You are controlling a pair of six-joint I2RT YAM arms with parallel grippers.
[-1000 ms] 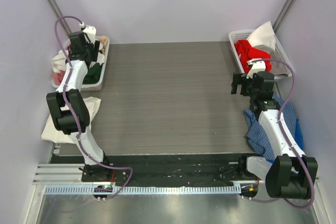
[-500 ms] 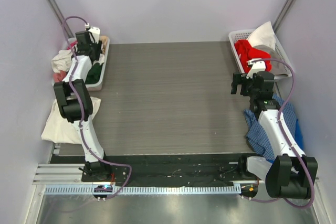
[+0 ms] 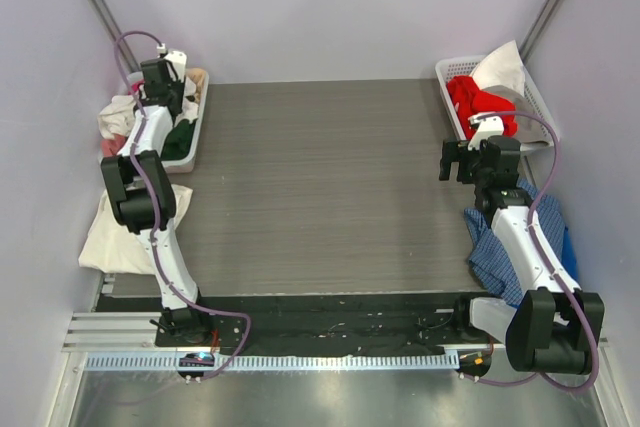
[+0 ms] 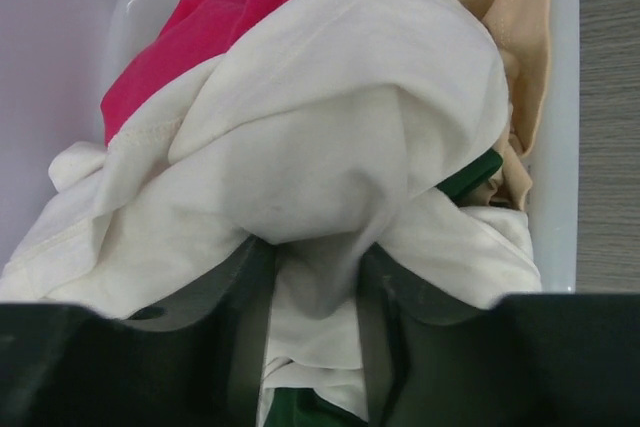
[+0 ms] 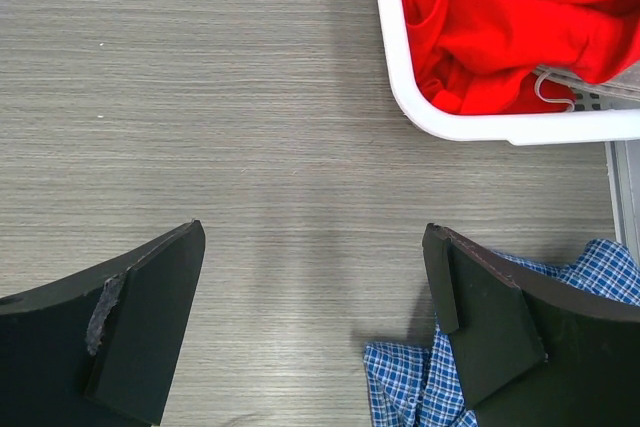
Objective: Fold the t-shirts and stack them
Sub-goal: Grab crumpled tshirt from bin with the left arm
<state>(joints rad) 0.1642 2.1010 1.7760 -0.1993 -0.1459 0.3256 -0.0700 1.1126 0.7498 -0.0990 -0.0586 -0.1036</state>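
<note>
My left gripper (image 3: 160, 97) is down in the white basket (image 3: 197, 137) at the far left. In the left wrist view its fingers (image 4: 312, 257) are closed on a bunched fold of an off-white t-shirt (image 4: 330, 127), which tents up from them. A dark green t-shirt (image 4: 470, 175) shows under it, and it also shows in the top view (image 3: 180, 137). A cream t-shirt (image 3: 115, 232) lies flat at the table's left edge. My right gripper (image 3: 468, 160) is open and empty above the bare table (image 5: 312, 232). No cartoon print shows.
A pink garment (image 4: 190, 37) and a tan cloth (image 4: 520, 7) lie in the left basket. A second white basket (image 5: 470, 127) at the far right holds a red garment (image 5: 500, 17) and a white cloth (image 3: 500, 69). A blue checked cloth (image 5: 420, 387) lies beside my right arm.
My left arm has lowered its gripper into the left basket onto the off-white shirt. My right arm has not moved.
</note>
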